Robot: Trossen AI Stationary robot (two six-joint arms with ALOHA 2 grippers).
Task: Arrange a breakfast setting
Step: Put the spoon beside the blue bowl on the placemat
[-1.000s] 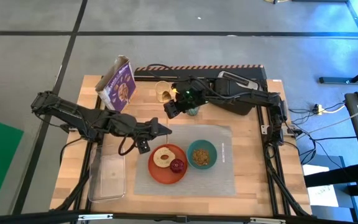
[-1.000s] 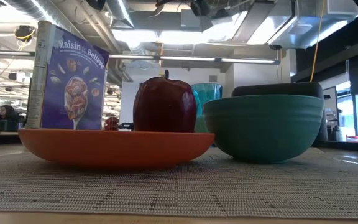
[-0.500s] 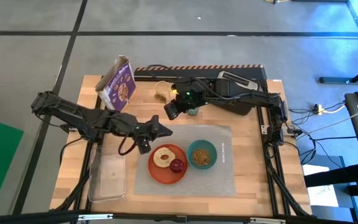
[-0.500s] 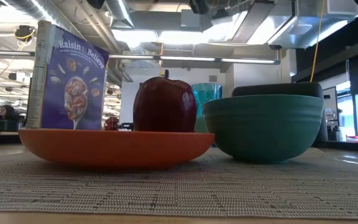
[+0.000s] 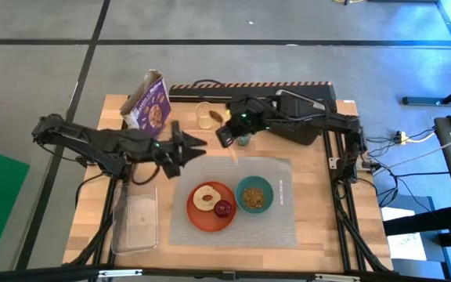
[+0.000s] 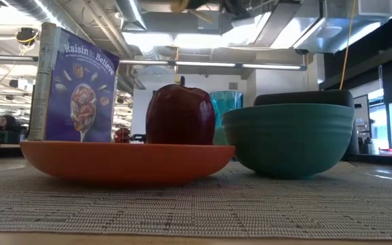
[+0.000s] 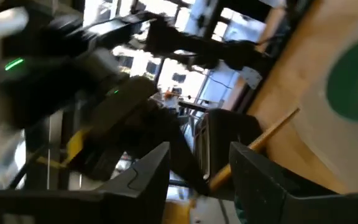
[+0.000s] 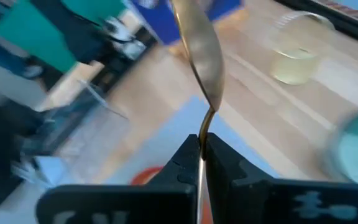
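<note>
My right gripper point(image 8: 202, 163) is pinched shut on the thin handle of the gold metal spoon point(image 8: 199, 59), bowl end sticking out fwd, held up in the air. In the high view that gripper point(image 5: 227, 138) sits over the bare wood just behind the grey woven rectangular placemat point(image 5: 282, 223), w/ the spoon point(image 5: 232, 153) slanting toward the mat's back edge. The translucent green cup point(image 5: 243, 139) is right beside it.

On the mat: round orange plate point(image 5: 200, 217) w/ a pale bagel-like ring point(image 5: 205, 197) and a dark red apple-like fruit point(image 5: 223, 208) on it. The smaller teal bowl point(image 5: 254, 193) is just beside the plate on the same mat, brownish contents inside.

My left gripper point(image 5: 192, 146) has its fingers spread apart, nothing between them, hovering over the wooden table point(image 5: 319, 184) left of the mat, near the purple cereal box point(image 5: 150, 106). A clear glass point(image 5: 204, 115) stands behind. The black toaster point(image 5: 296, 117) is at the back right. A clear plastic tray point(image 5: 135, 222) lies at the table's left side.
</note>
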